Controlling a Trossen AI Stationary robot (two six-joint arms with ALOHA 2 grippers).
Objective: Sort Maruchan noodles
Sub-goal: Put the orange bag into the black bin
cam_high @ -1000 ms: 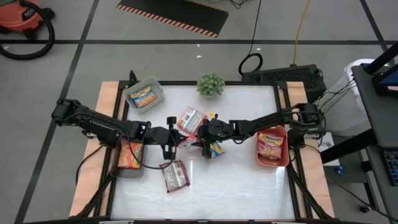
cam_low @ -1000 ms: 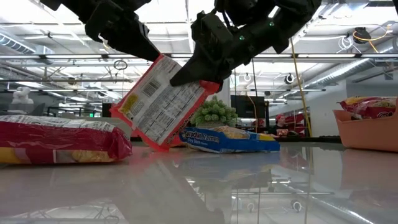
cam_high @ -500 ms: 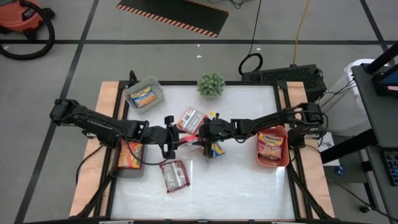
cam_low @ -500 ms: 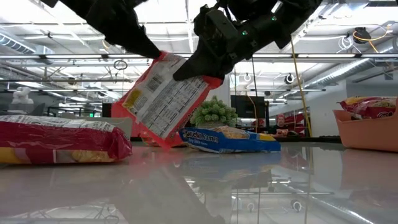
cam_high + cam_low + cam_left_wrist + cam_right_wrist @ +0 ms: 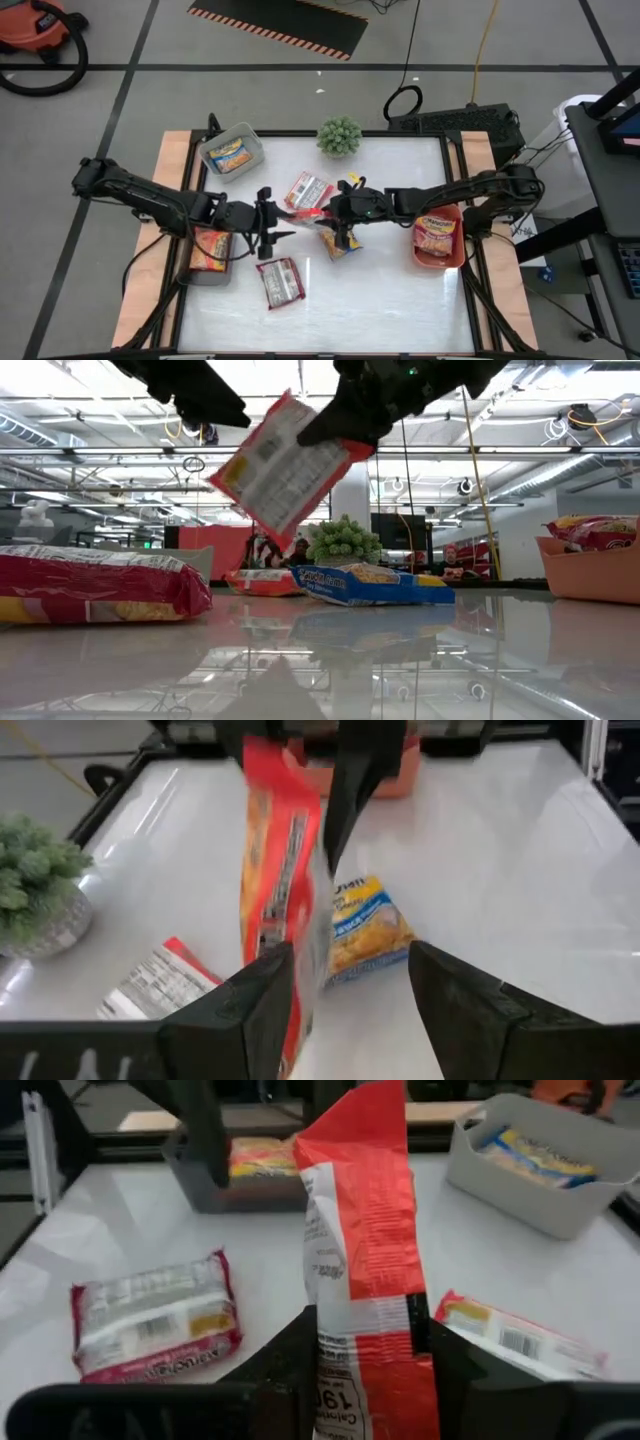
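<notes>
Red-and-white shiny plastic noodle packet [image 5: 283,465] hangs mid-frame, clamped by right gripper [image 5: 331,209]; left gripper [image 5: 266,222] apart. Three packets binned, three loose.

We are seeing one red-and-white noodle packet [image 5: 285,465] hanging tilted in the air, off the desk, pinched at its edge by the right gripper [image 5: 325,210]. A yellow-and-blue packet [image 5: 368,584] is lying flat just under it. Another red-and-white packet [image 5: 307,188] is lying flat near the plant, label side up. A third red one [image 5: 280,282] is lying flat at the front. More packets are sitting in the bins.
</notes>
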